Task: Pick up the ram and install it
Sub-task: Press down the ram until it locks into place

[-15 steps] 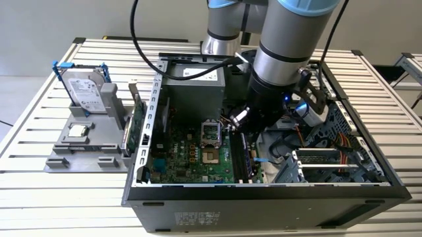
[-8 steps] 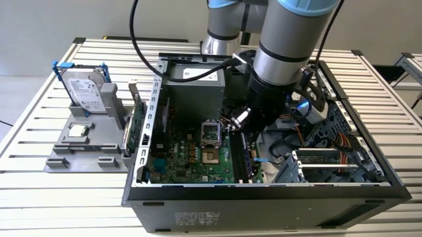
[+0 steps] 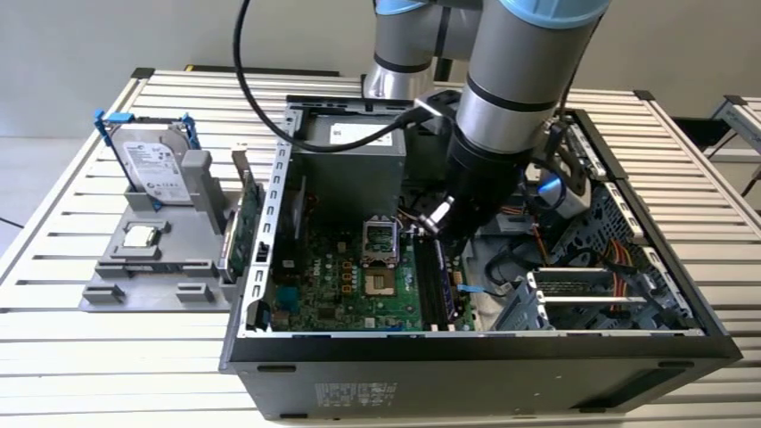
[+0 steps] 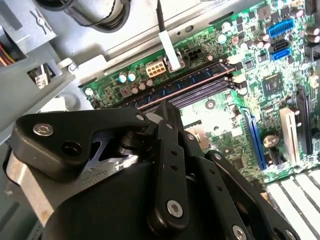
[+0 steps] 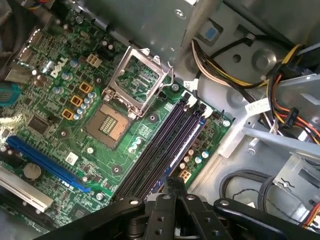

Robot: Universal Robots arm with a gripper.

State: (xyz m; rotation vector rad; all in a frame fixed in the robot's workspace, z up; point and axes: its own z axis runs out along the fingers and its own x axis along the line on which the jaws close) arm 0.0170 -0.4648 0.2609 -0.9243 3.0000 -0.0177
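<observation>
Black linkage arms of the gripper (image 4: 165, 107) hang over the green motherboard (image 4: 260, 65); its fingers are closed. At one o'clock from it, the slim dark ram (image 4: 192, 82) lies seated in the memory slots (image 5: 165, 145).

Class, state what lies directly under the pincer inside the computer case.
Under the pincer run the long dark memory slots on the green motherboard. The pincer's body covers their far ends, so whether the ram is seated there cannot be seen.
</observation>
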